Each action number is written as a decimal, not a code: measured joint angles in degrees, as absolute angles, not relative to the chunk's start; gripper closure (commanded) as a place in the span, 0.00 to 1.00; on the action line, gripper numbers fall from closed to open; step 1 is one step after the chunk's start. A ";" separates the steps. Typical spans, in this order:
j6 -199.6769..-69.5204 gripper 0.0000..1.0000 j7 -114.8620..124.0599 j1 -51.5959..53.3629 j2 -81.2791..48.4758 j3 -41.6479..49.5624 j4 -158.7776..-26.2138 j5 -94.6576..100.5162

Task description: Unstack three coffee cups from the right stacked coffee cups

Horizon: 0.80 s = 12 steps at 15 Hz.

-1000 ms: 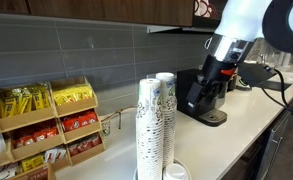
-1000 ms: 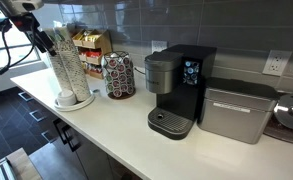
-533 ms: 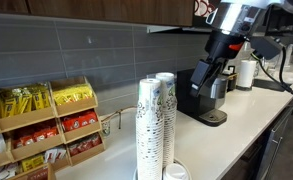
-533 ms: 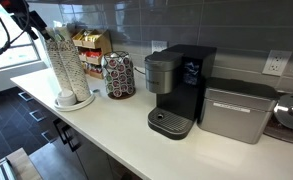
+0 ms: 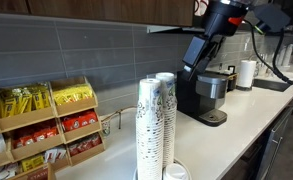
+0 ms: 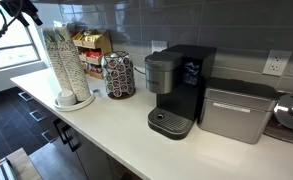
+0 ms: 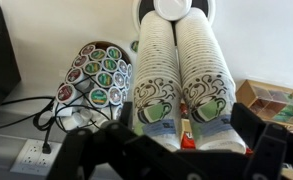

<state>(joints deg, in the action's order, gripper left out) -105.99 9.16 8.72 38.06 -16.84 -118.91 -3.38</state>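
Two tall columns of nested white paper cups with speckled print stand side by side on a white tray in both exterior views [image 5: 156, 125] [image 6: 66, 62]. In the wrist view I look down on them, one column [image 7: 158, 70] beside its twin [image 7: 207, 70]; both show green cup prints, and I cannot tell which is the greener one. No printed cup stands apart from the columns. My gripper [image 7: 171, 152] is open and empty, above the columns' tops and apart from them [image 5: 193, 62] [image 6: 24, 12].
A black coffee machine [image 6: 176, 90] [image 5: 208, 95] stands mid-counter beside a silver appliance [image 6: 236, 112]. A pod carousel [image 6: 118, 75] [image 7: 96, 75] and a snack rack [image 6: 91, 50] [image 5: 46, 125] flank the columns. A white round lid or cup [image 7: 176, 8] lies on the tray.
The arm has risen; the gripper moved up and away from the column tops, toward the upper edge of both exterior views. The cups have not moved.
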 measured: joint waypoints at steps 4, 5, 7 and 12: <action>-106.00 0.00 9.16 8.90 35.67 -18.52 -115.82 -3.38; -106.17 0.00 9.16 8.91 35.04 -18.83 -115.25 -3.36; -106.98 0.00 9.16 8.91 33.63 -19.30 -114.06 -2.92; -109.65 0.00 9.18 8.93 31.01 -19.74 -112.41 -0.14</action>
<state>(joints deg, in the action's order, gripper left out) -109.65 9.18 8.93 31.01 -19.74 -112.41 -0.14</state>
